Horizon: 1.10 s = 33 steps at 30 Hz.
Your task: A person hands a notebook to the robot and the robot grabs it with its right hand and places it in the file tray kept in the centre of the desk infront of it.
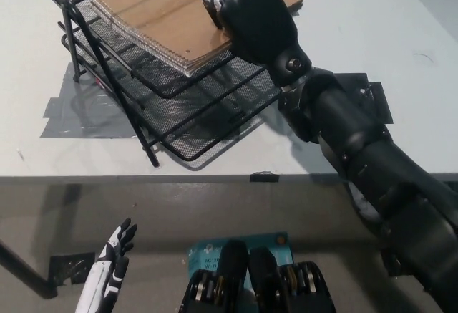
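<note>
My black right hand point(254, 12) grips the brown notebook point(161, 12) over the file tray point(193, 123), while my white left hand point(111, 266) hangs open well below the tray.

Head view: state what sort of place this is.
Likely an office or lab workstation: a white desk carries a black mesh file tray under a brown spiral notebook, with grey tape on the desktop.

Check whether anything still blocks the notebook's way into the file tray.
Nothing visible does. The brown spiral notebook is being lowered onto the black mesh file tray, with the right hand gripping its right side. The left hand hangs below the desk edge.
</note>
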Tool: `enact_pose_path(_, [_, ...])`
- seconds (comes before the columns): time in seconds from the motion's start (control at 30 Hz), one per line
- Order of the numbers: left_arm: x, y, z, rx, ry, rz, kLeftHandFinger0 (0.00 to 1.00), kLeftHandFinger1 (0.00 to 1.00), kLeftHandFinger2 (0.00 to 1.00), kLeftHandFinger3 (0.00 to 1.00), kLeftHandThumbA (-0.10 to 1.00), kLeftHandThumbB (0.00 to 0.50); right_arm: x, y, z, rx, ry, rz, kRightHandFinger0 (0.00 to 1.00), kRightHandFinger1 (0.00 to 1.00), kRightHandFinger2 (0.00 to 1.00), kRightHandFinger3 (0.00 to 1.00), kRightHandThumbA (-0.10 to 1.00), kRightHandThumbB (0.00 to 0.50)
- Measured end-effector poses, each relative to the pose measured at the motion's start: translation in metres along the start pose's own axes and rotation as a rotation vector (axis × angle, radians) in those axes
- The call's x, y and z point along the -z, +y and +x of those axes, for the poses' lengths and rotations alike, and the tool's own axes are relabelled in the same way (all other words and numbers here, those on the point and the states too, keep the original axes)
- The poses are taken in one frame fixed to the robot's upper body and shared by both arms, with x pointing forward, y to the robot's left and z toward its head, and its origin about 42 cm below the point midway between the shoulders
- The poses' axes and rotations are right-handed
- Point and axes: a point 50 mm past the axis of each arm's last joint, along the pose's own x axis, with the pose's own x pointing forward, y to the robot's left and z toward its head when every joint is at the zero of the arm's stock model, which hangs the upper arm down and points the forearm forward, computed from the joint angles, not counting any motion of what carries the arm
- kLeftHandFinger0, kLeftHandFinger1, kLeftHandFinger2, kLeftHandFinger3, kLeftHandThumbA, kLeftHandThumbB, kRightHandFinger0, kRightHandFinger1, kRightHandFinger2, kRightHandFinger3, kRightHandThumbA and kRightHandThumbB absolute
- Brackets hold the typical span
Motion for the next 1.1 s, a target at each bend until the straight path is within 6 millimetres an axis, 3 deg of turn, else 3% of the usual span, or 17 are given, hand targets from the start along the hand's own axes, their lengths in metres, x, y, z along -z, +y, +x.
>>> enact_pose_path(0.03, [0.000,0.000,0.001,0.000,-0.001,0.000,0.99,1.00,1.00,1.00,1.00,0.375,-0.002,0.001,0.000,-0.019,0.001,0.009,0.23,0.34,0.57,0.58,0.85,0.241])
enact_pose_path(0.07, [0.000,0.000,0.001,0.000,-0.001,0.000,0.99,1.00,1.00,1.00,1.00,0.372,-0.003,0.001,-0.001,-0.029,0.002,0.013,0.66,0.71,0.80,0.83,0.84,0.304])
enact_pose_path(0.1, [0.000,0.000,0.001,0.000,-0.001,-0.001,1.00,1.00,1.00,1.00,1.00,0.392,-0.006,0.003,-0.004,-0.053,0.006,0.026,1.00,1.00,1.00,1.00,0.87,0.439])
enact_pose_path(0.13, [0.000,0.000,0.001,0.000,-0.001,-0.001,1.00,1.00,1.00,1.00,1.00,0.399,-0.008,0.004,-0.005,-0.060,0.008,0.031,1.00,1.00,1.00,1.00,0.84,0.494])
enact_pose_path(0.17, [0.000,0.000,0.001,0.000,0.001,-0.001,1.00,1.00,1.00,1.00,1.00,0.400,-0.009,0.005,-0.007,-0.069,0.011,0.038,1.00,1.00,1.00,1.00,0.83,0.499])
enact_pose_path(0.3, [0.001,-0.001,0.001,0.000,0.009,-0.002,1.00,1.00,1.00,1.00,1.00,0.380,-0.015,0.004,-0.008,-0.101,0.029,0.074,1.00,1.00,1.00,1.00,0.83,0.500])
enact_pose_path(0.43, [0.003,-0.001,0.000,0.001,0.016,-0.003,1.00,1.00,1.00,1.00,1.00,0.374,-0.015,0.001,-0.008,-0.126,0.044,0.085,1.00,1.00,1.00,1.00,0.72,0.500])
enact_pose_path(0.63, [0.006,-0.002,-0.001,0.003,0.030,-0.004,0.98,1.00,1.00,1.00,1.00,0.343,-0.004,-0.007,-0.013,-0.197,0.088,0.081,1.00,1.00,1.00,1.00,0.66,0.500])
enact_pose_path(0.73, [0.007,-0.002,-0.001,0.003,0.032,-0.005,0.96,1.00,1.00,1.00,1.00,0.318,0.006,-0.012,-0.016,-0.234,0.111,0.073,1.00,1.00,1.00,1.00,0.72,0.500])
enact_pose_path(0.77, [0.007,-0.002,-0.001,0.004,0.033,-0.005,0.96,1.00,1.00,1.00,1.00,0.326,0.008,-0.014,-0.016,-0.243,0.116,0.072,1.00,1.00,1.00,1.00,0.82,0.500])
enact_pose_path(0.8, [0.007,-0.002,0.000,0.004,0.034,-0.005,0.95,1.00,1.00,1.00,1.00,0.327,0.013,-0.017,-0.016,-0.258,0.125,0.069,1.00,1.00,1.00,1.00,0.84,0.500])
enact_pose_path(0.83, [0.007,-0.002,0.000,0.004,0.034,-0.005,0.95,1.00,1.00,1.00,1.00,0.339,0.015,-0.018,-0.016,-0.268,0.131,0.068,1.00,1.00,1.00,1.00,1.00,0.457])
enact_pose_path(1.0, [0.007,-0.002,0.001,0.003,0.036,-0.005,0.96,1.00,1.00,1.00,1.00,0.342,0.038,-0.032,-0.019,-0.331,0.184,0.071,1.00,1.00,1.00,1.00,1.00,0.407])
enact_pose_path(1.1, [0.007,-0.002,0.003,0.003,0.036,-0.004,0.95,1.00,1.00,1.00,1.00,0.341,0.050,-0.040,-0.021,-0.360,0.216,0.085,1.00,1.00,1.00,1.00,1.00,0.413])
